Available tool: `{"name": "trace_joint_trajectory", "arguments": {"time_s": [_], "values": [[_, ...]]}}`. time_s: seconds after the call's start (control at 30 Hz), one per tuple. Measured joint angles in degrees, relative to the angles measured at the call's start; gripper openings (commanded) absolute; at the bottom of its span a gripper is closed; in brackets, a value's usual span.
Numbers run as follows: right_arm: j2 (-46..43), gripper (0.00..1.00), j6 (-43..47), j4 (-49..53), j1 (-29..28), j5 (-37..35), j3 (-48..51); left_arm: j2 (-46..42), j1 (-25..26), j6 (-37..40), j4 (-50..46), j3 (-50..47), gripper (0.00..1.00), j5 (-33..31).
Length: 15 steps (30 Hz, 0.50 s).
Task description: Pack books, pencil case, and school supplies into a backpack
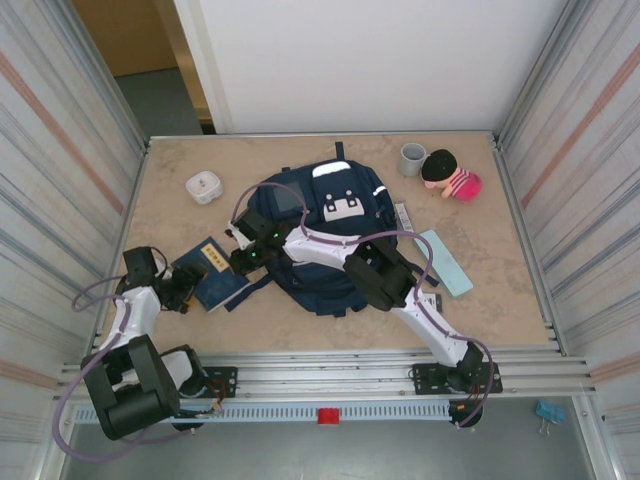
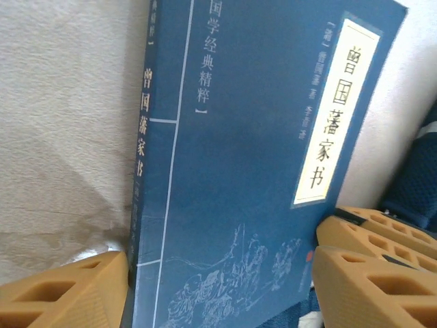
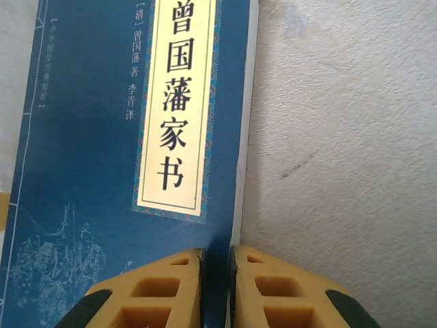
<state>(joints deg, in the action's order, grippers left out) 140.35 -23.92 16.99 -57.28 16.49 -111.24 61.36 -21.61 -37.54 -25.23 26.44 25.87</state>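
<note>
We look down on the whole table (image 1: 500, 300) from high above its near edge, facing the far wall. Our two wrist cameras sit very close over the dark blue book (image 2: 239, 171), the left by its spine and the right by the opposite edge. All three views share that book.

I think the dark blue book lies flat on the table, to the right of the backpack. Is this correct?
Not quite. The dark blue book lies flat on the table, but to the left of the backpack, not the right. The top view shows it.
</note>
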Motion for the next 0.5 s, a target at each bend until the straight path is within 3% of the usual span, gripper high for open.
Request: {"name": "trace_joint_trajectory", "arguments": {"time_s": [0.5], "values": [[0.0, 0.14, -2.78, 0.04, 1.92, 0.22, 0.02, -0.83, 1.2, -3.48, 5.25, 0.0, 0.67, 3.34]]}}
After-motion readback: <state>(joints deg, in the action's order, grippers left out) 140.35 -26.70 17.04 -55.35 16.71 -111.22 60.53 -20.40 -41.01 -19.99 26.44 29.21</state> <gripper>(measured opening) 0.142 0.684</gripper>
